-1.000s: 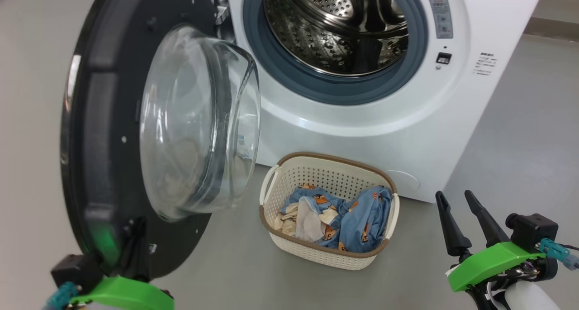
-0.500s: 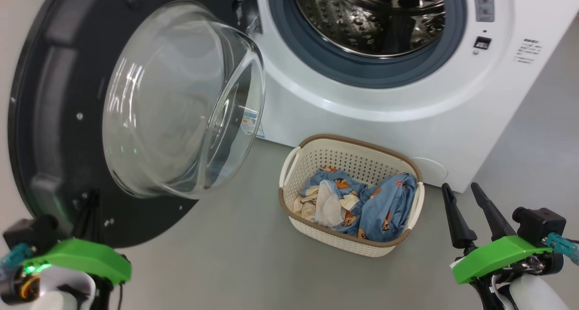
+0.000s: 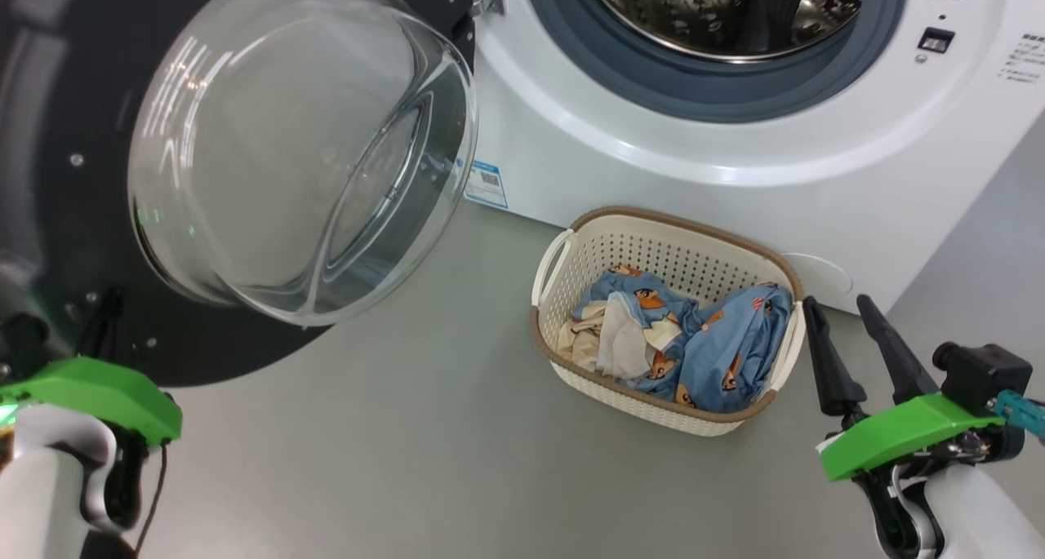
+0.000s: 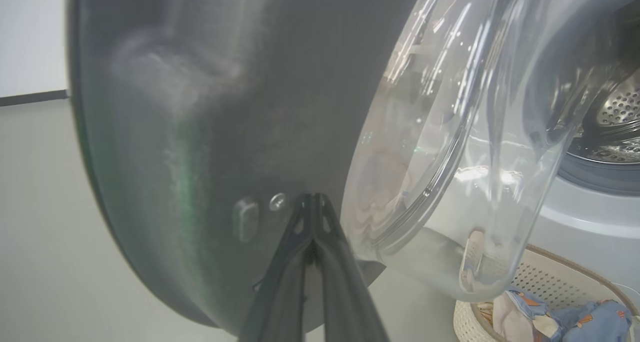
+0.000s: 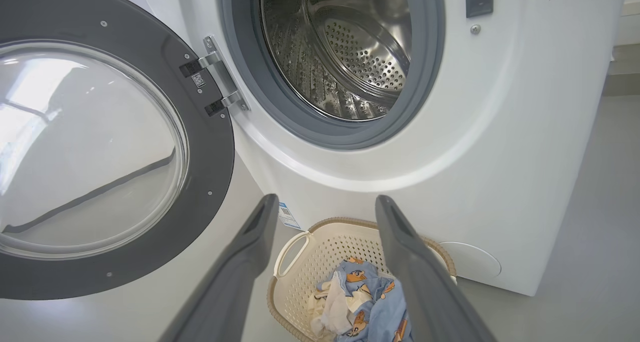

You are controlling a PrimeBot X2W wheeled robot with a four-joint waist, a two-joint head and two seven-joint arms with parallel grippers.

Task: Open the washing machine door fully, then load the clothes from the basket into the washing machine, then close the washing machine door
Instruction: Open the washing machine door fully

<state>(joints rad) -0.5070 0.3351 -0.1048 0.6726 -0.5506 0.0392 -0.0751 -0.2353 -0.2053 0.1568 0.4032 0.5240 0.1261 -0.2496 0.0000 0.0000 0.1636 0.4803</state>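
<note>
The washing machine door (image 3: 57, 216) stands swung out to the left, its black inner face and clear glass bowl (image 3: 302, 143) towards me. My left gripper (image 4: 312, 198) is shut, and its tips rest against the door's dark inner face (image 4: 200, 107) below the bowl; nothing is between them. The white washing machine (image 3: 735, 159) shows its steel drum (image 5: 350, 57), with no clothes visible inside. On the floor in front sits the cream basket (image 3: 575, 249) holding the blue bear-print clothes (image 3: 727, 355). My right gripper (image 3: 837, 306) hangs open just right of the basket, above the clothes (image 5: 365, 292) in its own view.
Grey floor spreads around the basket and under the door. The door hinge (image 5: 220, 82) sits at the left of the opening. A round white cover (image 3: 824, 269) is low on the machine's front, behind the basket.
The door has swung wider open, with my shut left gripper still against its inner face. The head view has shifted, so the machine and basket sit differently in it. The right gripper stays open.
</note>
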